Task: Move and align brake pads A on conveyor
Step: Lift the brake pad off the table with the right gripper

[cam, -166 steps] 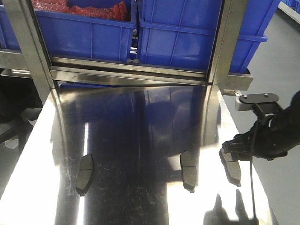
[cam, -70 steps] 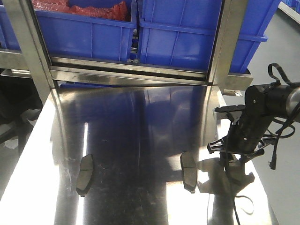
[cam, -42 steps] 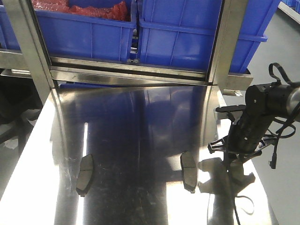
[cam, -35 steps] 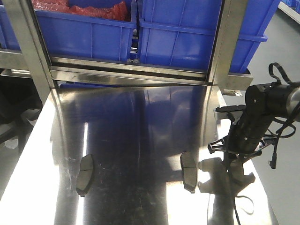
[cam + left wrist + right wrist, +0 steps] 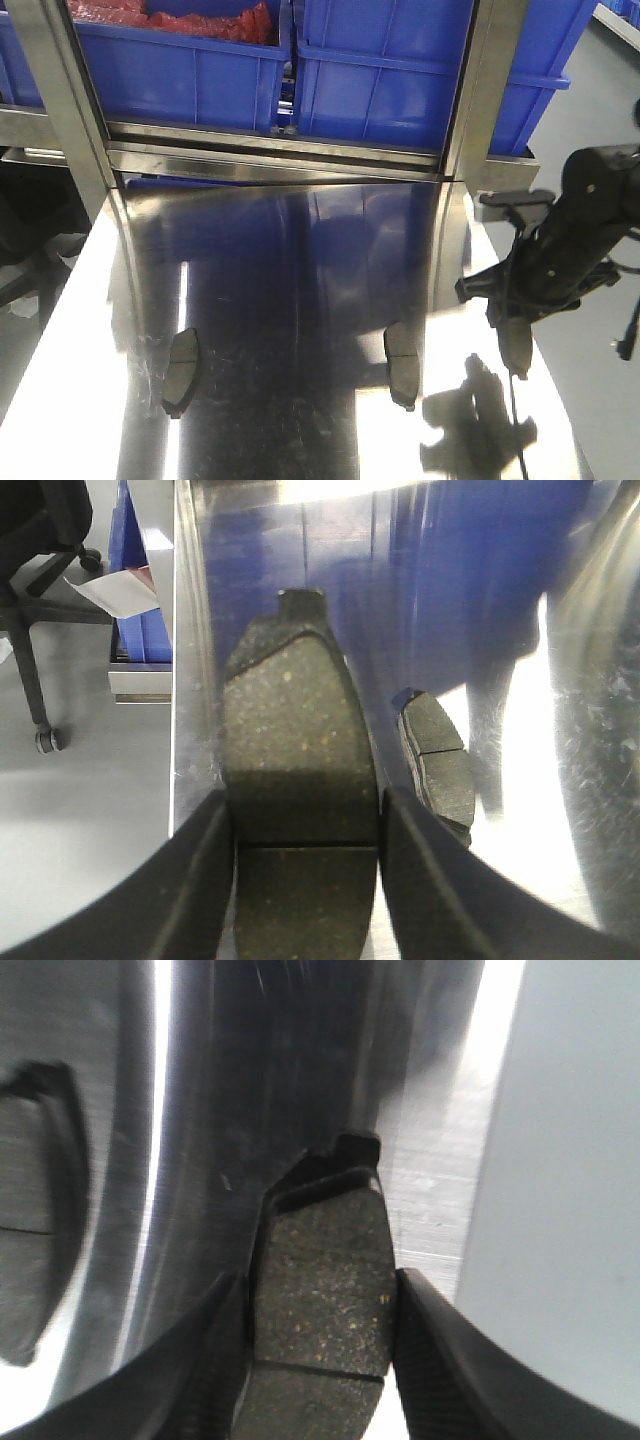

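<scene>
Two brake pads A lie on the steel tabletop (image 5: pixel 300 280), one at the left (image 5: pixel 180 372) and one at the middle (image 5: pixel 402 365). At the table's right edge, my right gripper (image 5: pixel 510 322) is shut on a third pad (image 5: pixel 517 350), held above its shadow. In the right wrist view that pad (image 5: pixel 325 1245) fills the space between the gripper's (image 5: pixel 322 1300) fingers. My left gripper (image 5: pixel 305 810) is shut on a fourth pad (image 5: pixel 295 710) near the table's left edge, beside a lying pad (image 5: pixel 437 765); it is outside the front view. The conveyor is out of view.
Blue bins (image 5: pixel 200 70) (image 5: pixel 420 85) stand on a steel rack behind the table, with frame posts (image 5: pixel 60 110) (image 5: pixel 490 90) at its back corners. Grey floor (image 5: pixel 560 1210) drops off right of the table. An office chair (image 5: pixel 30 590) stands left of it.
The right arm, low over the table half a second ago, has risen and shifted right with the pad in its jaws. The two lying pads have not moved.
</scene>
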{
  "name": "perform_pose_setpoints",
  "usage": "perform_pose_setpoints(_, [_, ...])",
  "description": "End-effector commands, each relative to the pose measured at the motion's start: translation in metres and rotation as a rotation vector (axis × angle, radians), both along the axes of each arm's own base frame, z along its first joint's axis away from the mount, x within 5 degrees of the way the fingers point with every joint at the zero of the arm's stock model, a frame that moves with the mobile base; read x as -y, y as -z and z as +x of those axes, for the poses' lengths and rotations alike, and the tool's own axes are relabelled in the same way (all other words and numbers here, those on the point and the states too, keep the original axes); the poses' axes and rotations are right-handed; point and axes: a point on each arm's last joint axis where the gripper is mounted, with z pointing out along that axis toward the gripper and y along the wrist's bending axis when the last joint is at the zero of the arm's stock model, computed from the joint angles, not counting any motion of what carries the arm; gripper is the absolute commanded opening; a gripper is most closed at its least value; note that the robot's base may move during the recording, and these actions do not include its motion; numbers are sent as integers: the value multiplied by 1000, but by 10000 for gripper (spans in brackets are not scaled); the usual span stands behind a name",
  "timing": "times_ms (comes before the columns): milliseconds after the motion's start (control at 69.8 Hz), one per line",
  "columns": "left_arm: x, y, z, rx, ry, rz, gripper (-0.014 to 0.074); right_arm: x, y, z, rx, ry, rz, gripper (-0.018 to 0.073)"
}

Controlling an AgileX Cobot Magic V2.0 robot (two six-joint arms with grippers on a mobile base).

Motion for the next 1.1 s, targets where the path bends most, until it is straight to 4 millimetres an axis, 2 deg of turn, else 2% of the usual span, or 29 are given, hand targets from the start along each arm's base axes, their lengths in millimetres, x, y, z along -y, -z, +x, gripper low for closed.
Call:
perform_pose_setpoints(0, [1, -16, 4, 112, -7, -30, -7, 3, -47, -10, 166, -4, 21, -8])
perform_pose_setpoints(86, [1, -16, 4, 112, -7, -30, -7, 5, -68, -23, 257, -3, 34, -8])
perform_pose_setpoints(229, [1, -16, 4, 112, -7, -30, -7, 10, -89, -51, 410, 3, 54, -6])
perform_pose_setpoints(501, [1, -16, 4, 112, -7, -30, -7, 23, -120, -128, 704, -5, 75, -3])
perform_pose_setpoints(630, [1, -16, 4, 112, -7, -30, -7, 29, -121, -165, 797, -4, 88, -3])
perform_pose_setpoints(845, [1, -16, 4, 112, -7, -30, -7, 35, -101, -214, 860, 10, 127, -3])
perform_pose_setpoints(959, [1, -16, 4, 112, -7, -30, -7, 37, -88, -229, 854, 10, 127, -3])
perform_pose_setpoints(1088, [1, -16, 4, 112, -7, -30, -7, 38, -76, -235, 809, 9, 121, -3])
